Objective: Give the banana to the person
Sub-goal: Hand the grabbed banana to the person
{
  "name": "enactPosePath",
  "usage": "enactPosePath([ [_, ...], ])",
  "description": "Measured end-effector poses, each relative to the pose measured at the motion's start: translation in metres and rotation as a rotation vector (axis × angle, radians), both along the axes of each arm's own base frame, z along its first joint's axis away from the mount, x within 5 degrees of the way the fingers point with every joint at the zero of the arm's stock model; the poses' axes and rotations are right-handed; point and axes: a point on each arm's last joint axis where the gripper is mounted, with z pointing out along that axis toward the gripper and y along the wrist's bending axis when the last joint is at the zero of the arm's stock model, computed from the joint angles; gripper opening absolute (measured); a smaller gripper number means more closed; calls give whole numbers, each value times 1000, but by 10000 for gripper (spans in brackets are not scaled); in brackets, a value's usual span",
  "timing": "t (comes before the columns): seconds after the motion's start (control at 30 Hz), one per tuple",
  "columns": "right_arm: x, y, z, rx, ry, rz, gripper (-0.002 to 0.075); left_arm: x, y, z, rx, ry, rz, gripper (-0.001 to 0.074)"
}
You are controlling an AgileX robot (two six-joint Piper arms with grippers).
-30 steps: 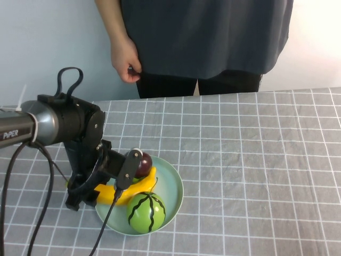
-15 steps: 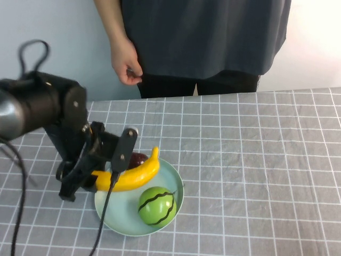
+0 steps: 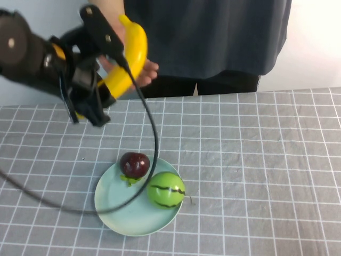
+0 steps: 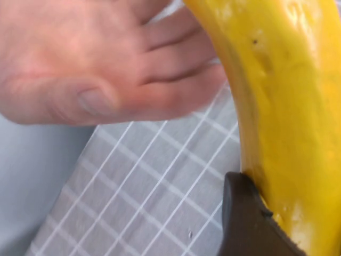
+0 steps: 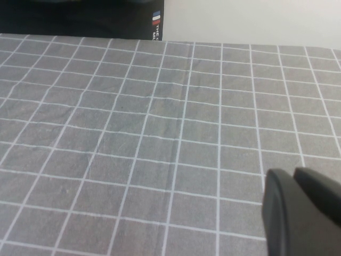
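Pinching the banana (image 3: 129, 61) aloft against the person (image 3: 213, 32)'s open hand (image 3: 139, 68), the left tool (image 3: 106, 80) risks dropping it deskward by releasing early, while the right tool (image 5: 298, 213), pressed together, sits low over the desk (image 3: 266, 160).

Surface (image 3: 266, 160): you have a grey cloth with a white grid spread over it.
Plate (image 3: 114, 213): your pale green plate lies toward 7 o'clock on the surface.
Watermelon toy (image 3: 166, 189): round, green with dark stripes, at the plate's 3 o'clock rim.
Dark red fruit (image 3: 134, 165): at the plate's 12 o'clock edge, close by the watermelon toy, green leaf beneath.
Wall (image 3: 37, 10): you see it pale behind the surface.
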Motion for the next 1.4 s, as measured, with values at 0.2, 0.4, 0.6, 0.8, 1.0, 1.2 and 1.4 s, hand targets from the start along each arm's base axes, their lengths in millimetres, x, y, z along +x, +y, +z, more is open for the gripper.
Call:
enactPosePath([
  [0.2,0,0,0,0,0,0,-6,27,-6,12,-2,48,120,271],
  [0.4,0,0,0,0,0,0,-6,46,-9,8,26,128,232,271],
  [0.6,0,0,0,0,0,0,-6,50,-7,9,54,121,247,271],
  [0.8,0,0,0,0,0,0,-6,49,-6,9,40,145,288,463],
  [1.0,0,0,0,0,0,0,-6,35,0,29,-15,116,331,591],
  [1.2,0,0,0,0,0,0,-6,-18,23,85,-154,68,447,486],
  [1.4,0,0,0,0,0,0,-6,-87,54,120,-228,9,475,73],
])
